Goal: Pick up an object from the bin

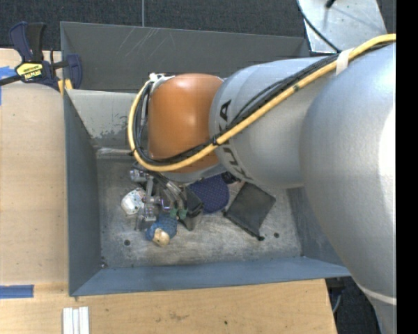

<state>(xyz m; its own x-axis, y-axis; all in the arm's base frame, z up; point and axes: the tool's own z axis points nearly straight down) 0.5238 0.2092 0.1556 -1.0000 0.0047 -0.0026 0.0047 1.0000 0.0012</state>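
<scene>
Item 1. My gripper [153, 204]: lowered into the bin [83, 207], low over the left-middle part of its floor. It sits below my orange cover [181, 120], which hides much of it. I cannot tell whether my hand is open or closed, or whether it has hold of anything.

Item 2. My arm [313, 117]: it comes in from the right and crosses over the right half of the bin. A yellow cable [279, 99] runs along it and loops round the orange cover.

Item 3. Small blue piece [161, 232] with a tan, rounded end: on the bin floor just in front of my gripper, towards the near wall. It is the nearest thing to my hand. I cannot tell whether the two touch.

Item 4. White crumpled item [132, 202]: on the floor just to the left of my gripper, close against it.

Item 5. Dark blue rounded item [210, 192]: on the floor to the right of my gripper, partly under my arm.

Item 6. Dark flat square piece [249, 209]: lying tilted on the floor right of the dark blue rounded item, just beside it, towards the bin's right wall.
</scene>
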